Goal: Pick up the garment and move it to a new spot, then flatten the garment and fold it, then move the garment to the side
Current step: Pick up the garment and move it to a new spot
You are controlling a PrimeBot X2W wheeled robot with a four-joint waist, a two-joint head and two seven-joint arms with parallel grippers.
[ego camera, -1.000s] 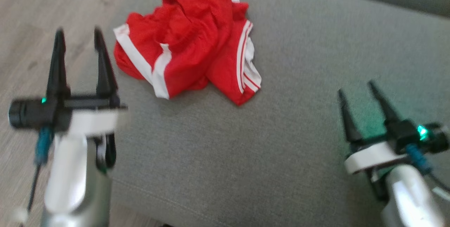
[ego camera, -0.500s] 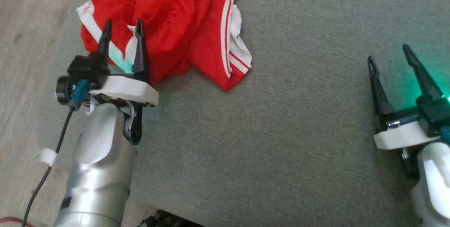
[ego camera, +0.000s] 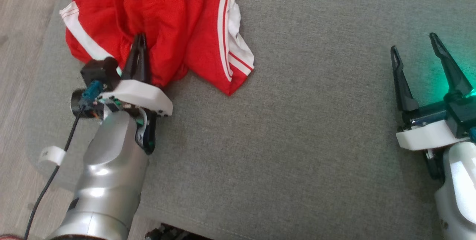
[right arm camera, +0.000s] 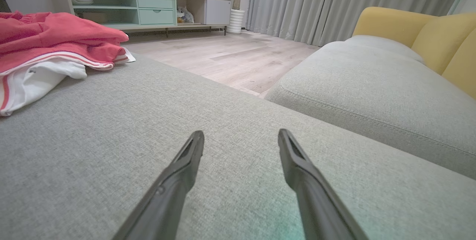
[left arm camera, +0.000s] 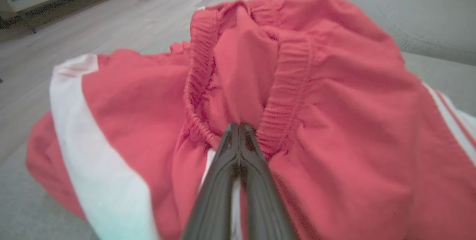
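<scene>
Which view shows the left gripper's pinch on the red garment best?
Left wrist view: the left gripper closes on the garment beside its elastic waistband. Head view shows closed fingers from above, contact hidden. Right wrist view catches the garment's far edge.

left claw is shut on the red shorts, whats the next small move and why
Probably lift the left claw straight up a little. It is closed on a fold by the elastic waistband of the red shorts, which lie crumpled near the left edge of the grey cushion. A short lift would test the grip before carrying them across.
</scene>
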